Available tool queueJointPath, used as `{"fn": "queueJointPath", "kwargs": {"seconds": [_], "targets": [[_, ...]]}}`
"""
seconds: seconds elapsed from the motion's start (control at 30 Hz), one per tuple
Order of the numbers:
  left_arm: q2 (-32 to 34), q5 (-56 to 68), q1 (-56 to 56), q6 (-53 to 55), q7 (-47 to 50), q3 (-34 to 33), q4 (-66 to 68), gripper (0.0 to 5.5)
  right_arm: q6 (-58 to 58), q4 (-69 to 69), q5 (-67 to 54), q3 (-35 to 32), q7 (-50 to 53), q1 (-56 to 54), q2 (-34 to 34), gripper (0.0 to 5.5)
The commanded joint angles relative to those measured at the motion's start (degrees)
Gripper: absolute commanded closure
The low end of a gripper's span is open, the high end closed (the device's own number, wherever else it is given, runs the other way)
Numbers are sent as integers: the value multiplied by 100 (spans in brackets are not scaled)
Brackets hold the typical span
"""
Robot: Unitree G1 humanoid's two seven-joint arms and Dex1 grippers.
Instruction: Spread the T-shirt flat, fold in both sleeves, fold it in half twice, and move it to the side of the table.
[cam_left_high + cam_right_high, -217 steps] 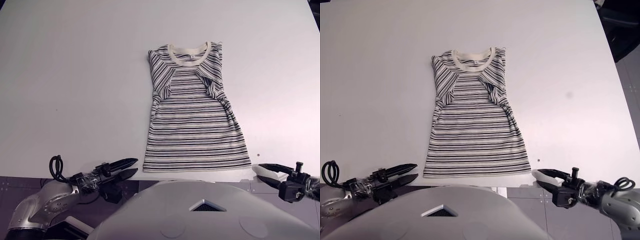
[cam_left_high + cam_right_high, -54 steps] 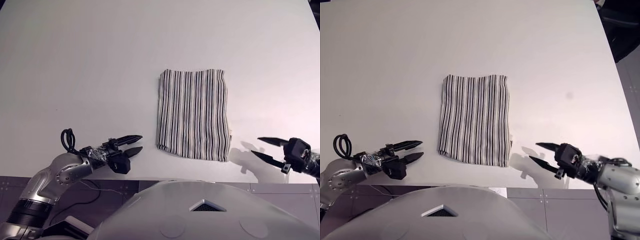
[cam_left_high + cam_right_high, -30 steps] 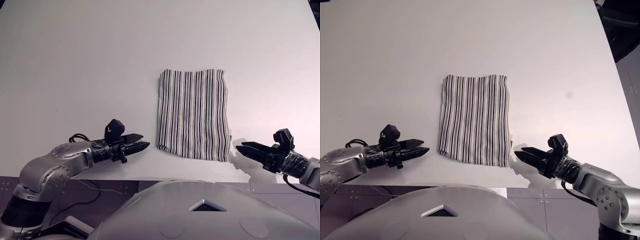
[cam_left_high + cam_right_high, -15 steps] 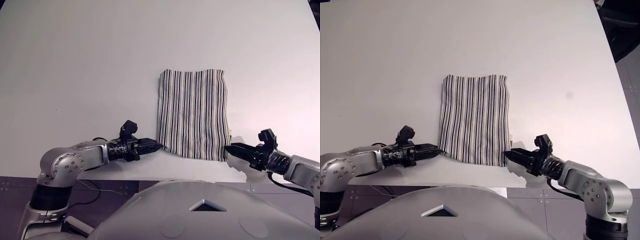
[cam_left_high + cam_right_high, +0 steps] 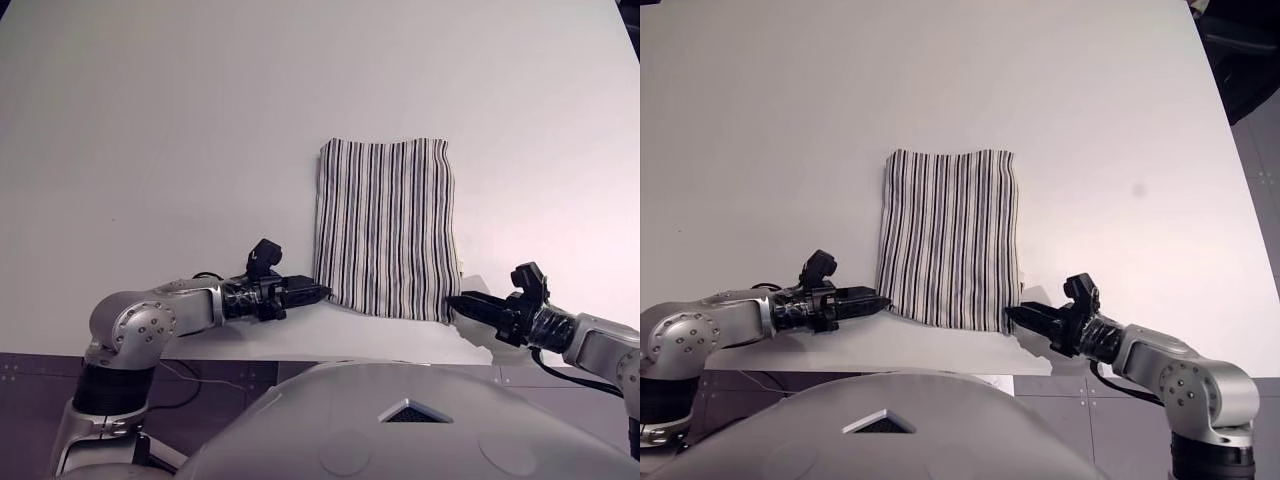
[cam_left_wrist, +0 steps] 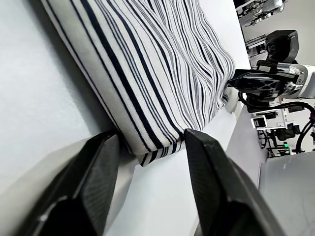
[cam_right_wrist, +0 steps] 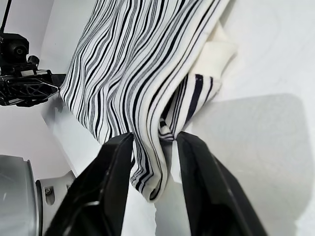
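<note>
**Grippers at the near corners, second half-fold pending**

The T-shirt (image 5: 385,228) lay as a neat striped rectangle, a little right of centre in the head view and around mid-height in the frame. Its stripes ran away from the robot, and its near edge sat close to the table's (image 5: 150,120) front edge. No sleeves or neckline showed on top. A bit of cream trim (image 7: 216,54) poked out from between the layers at the near right corner.

The left gripper (image 5: 320,293) lay low on the table at the near left corner. In its wrist view the jaws stood well apart, with the layered corner sitting between them and not yet pinched. The right gripper (image 5: 452,300) lay just as low at the near right corner. Its jaws were narrower but still parted, flanking the drooping corner folds with small gaps on either side.

Judging from the shape, the spreading, both sleeve folds and the first half-fold looked done. The second half-fold was about to start, with both grippers placed for a grasp but neither clamped.

What remained was closing on both corners, carrying the near edge over to the far edge, and shifting the bundle to the side of the table. The shirt sat in the middle, well away from either side. The loose inner layers at the right corner could slip out of a shallow grasp.
</note>
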State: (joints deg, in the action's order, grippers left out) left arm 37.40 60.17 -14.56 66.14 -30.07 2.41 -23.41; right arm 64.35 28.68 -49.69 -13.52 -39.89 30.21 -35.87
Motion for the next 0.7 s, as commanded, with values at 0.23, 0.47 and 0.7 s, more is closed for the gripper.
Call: {"fn": "queueJointPath", "kwargs": {"seconds": [0.23,0.47,0.7], "targets": [[-192,65,111,276,103,-232,4,469,-132,-46,105,199,177,12,24,540],[-230,-32,41,292,81,-260,-53,530,-374,59,110,148,-45,66,-235,482],[-147,-193,-160,180,-28,-147,-268,530,-259,-42,4,-169,-13,41,-389,423]]}}
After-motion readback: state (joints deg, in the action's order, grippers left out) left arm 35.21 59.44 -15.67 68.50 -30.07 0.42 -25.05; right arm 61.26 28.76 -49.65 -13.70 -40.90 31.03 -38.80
